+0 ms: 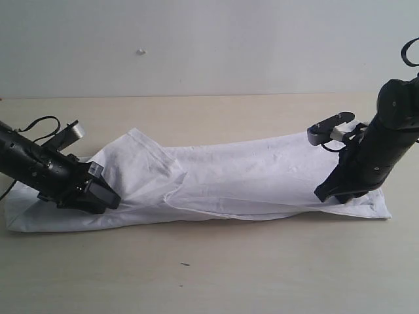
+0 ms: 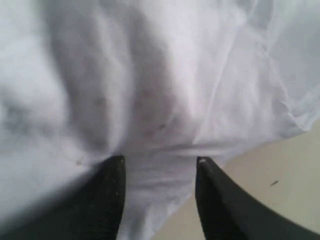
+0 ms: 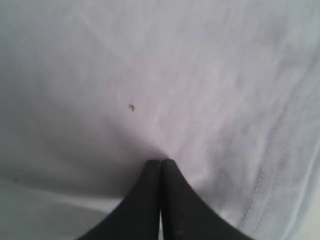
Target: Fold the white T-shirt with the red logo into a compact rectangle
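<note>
The shirt point(image 1: 249, 176) lies folded into a long narrow strip on the table point(image 1: 216, 268), reaching from one claw to the other. The left claw point(image 2: 160, 162) is partly closed: its fingers point(image 2: 112, 185) stand apart with the tips on the cloth, which bunches up directly ahead of them. Bare table shows just beside one finger. The right claw point(image 3: 161, 162) is closed and empty on the shirt, with creases spreading out from its tips. A stitched seam runs close beside it.
</note>
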